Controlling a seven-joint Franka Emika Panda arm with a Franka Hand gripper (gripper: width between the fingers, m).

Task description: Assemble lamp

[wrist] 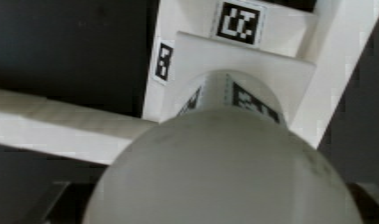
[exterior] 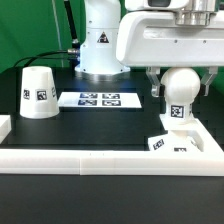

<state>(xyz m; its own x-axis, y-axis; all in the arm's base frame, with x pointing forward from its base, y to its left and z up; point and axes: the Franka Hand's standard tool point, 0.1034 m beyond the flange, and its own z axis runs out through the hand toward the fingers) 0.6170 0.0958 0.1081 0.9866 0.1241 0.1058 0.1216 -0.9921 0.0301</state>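
Observation:
My gripper (exterior: 180, 88) is shut on the round white bulb (exterior: 180, 92), holding it on the white base at the exterior view's right, its tagged stem pointing down. The blocky white base (exterior: 172, 143) stands just below the bulb on the table by the front rail. In the wrist view the bulb (wrist: 212, 165) fills the frame between my fingers, with the tagged base (wrist: 212, 50) beyond it. The tapered white shade (exterior: 38, 93) stands apart at the exterior view's left.
The marker board (exterior: 98, 100) lies flat at the middle back. A long white rail (exterior: 100, 160) runs along the front edge. The arm's white pedestal (exterior: 100, 45) stands behind the marker board.

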